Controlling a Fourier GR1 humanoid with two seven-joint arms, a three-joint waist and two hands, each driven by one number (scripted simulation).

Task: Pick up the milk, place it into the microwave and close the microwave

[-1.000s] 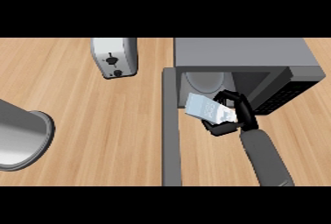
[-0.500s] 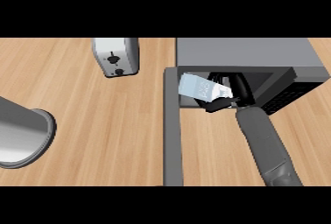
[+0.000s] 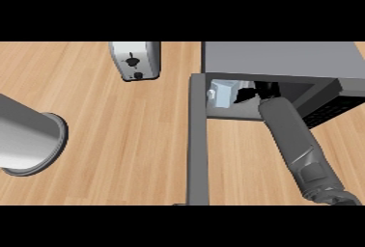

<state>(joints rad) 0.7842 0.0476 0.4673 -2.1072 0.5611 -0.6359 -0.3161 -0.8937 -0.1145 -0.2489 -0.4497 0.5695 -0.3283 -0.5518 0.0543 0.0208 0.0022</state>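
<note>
1. At the far left of my head view, a large grey metal cylinder stood upright on the wooden counter (image 3: 121, 144), cut off by the edge, just as in the earlier frames.
2. Further right, near the top, a silver toaster (image 3: 134, 60) stood on the counter, unmoved from where it had been.
3. Right of that, the microwave door (image 3: 199, 140) hung wide open, seen edge-on as a long grey bar running toward the lower edge.
4. Just past the door, the milk (image 3: 221, 93) sat inside the microwave (image 3: 285, 60), at the left of the cavity close to the hinge side. A second before, it had been out in front of the opening; half a second before, at the threshold.
5. Beside the carton, my right hand (image 3: 258, 90) was deep in the cavity, its dark fingers against the carton's right side. I could not tell whether they were clamped on it or apart.
6. My grey right forearm (image 3: 296, 144) stretched further in than it had before.
</note>
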